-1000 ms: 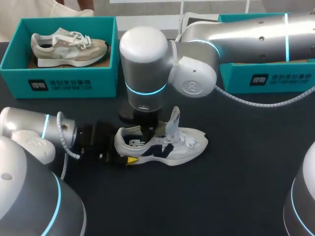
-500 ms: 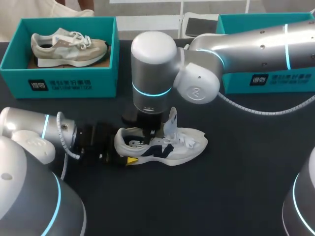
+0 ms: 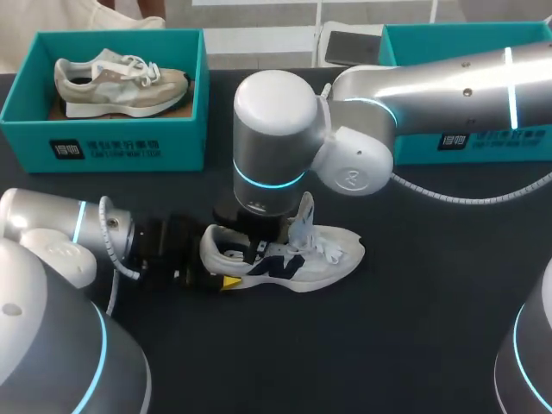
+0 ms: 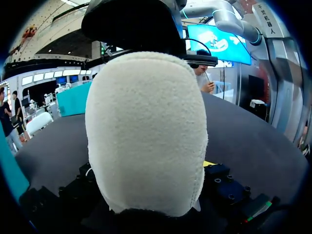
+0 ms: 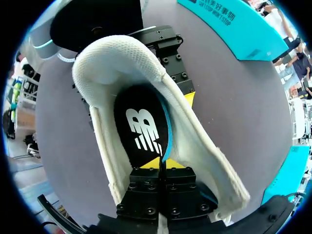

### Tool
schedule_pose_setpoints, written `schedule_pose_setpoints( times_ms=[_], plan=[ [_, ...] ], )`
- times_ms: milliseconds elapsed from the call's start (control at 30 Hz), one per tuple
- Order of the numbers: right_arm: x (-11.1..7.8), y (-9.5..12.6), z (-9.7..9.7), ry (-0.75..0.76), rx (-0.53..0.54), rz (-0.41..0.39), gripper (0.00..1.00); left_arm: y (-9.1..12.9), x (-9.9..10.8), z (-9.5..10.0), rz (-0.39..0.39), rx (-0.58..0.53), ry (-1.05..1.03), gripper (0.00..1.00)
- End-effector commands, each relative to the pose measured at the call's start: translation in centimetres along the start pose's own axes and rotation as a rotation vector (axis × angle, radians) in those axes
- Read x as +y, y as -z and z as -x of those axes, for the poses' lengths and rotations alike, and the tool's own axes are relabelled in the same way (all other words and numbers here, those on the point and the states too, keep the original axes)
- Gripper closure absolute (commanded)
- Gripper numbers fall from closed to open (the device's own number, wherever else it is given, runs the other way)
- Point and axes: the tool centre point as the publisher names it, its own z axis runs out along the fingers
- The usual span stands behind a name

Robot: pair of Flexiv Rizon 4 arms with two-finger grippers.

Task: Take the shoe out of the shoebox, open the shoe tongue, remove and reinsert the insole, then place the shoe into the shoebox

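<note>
A: So, which step?
B: Insole removal, I'd say. Shoe [image 3: 302,259] lies mid surface [image 3: 414,345], heel [image 4: 146,131] clamped by left gripper [image 3: 220,272]; right gripper [image 5: 159,165], clenched, sits inside on the insole [image 5: 141,126]. Next: lift it out without dragging the shoe.

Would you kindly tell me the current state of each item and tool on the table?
white shoe: out of its box, upright on the table.
tongue: pulled up, open.
insole: lying inside the shoe.
left tool: shut on the shoe's heel.
right tool: shut, tips at the insole.
left shoebox: open, holding a beige shoe.
right shoebox: inside hidden by the right arm.
</note>
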Motion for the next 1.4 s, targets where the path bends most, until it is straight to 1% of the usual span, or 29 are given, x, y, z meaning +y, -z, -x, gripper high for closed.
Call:
schedule_pose_setpoints(
  times_ms=[33, 100, 200, 267, 400, 467, 500, 600, 933, 1000, 1167, 1267, 1400],
  plan=[
    [-1.5, 3.0, -0.1, -0.005, -0.064, 0.001, 1.00, -0.3, 0.2, 0.0, 0.001, -0.002, 0.001, 1.00],
    [-1.6, 3.5, 0.3, -0.003, -0.064, -0.008, 1.00, -0.3, 0.2, 0.0, 0.001, -0.002, 0.001, 1.00],
    [-1.5, 4.3, 0.7, 0.003, -0.055, 0.002, 1.00, -0.3, 0.2, 0.0, 0.001, -0.002, 0.001, 1.00],
    [-1.5, 4.7, 0.9, -0.018, -0.042, 0.095, 1.00, -0.3, 0.2, 0.0, 0.001, -0.002, 0.001, 1.00],
    [-1.3, 5.9, 1.4, -0.008, -0.008, 0.117, 1.00, -0.3, 0.2, 0.0, 0.001, -0.002, 0.001, 1.00],
    [-1.1, 6.3, 1.5, 0.001, 0.000, 0.154, 1.00, -0.3, 0.2, 0.0, 0.001, -0.002, 0.001, 1.00],
    [-1.1, 6.4, 1.6, 0.003, 0.009, 0.159, 1.00, -0.3, 0.2, 0.0, 0.001, -0.002, 0.001, 1.00],
    [-1.0, 6.8, 1.9, 0.007, 0.010, 0.152, 1.00, -0.3, 0.2, 0.0, 0.001, -0.002, 0.001, 1.00],
    [-1.9, 7.6, 2.7, 0.003, 0.014, 0.128, 1.00, -0.3, 0.2, 0.0, 0.001, -0.002, 0.001, 1.00],
    [-1.8, 7.7, 2.8, 0.012, 0.023, 0.134, 1.00, -0.3, 0.2, 0.0, 0.001, -0.002, 0.001, 1.00],
    [-0.8, 7.6, 2.7, 0.051, 0.075, 0.203, 1.00, -0.3, 0.2, 0.0, 0.001, -0.002, 0.001, 1.00],
    [0.1, 7.6, 2.5, 0.074, 0.104, 0.282, 1.00, -0.3, 0.2, 0.0, 0.001, -0.002, 0.001, 1.00],
    [1.4, 7.6, 2.3, 0.114, 0.163, 0.342, 1.00, -0.3, 0.2, 0.0, 0.001, -0.002, 0.001, 1.00]
  ],
)
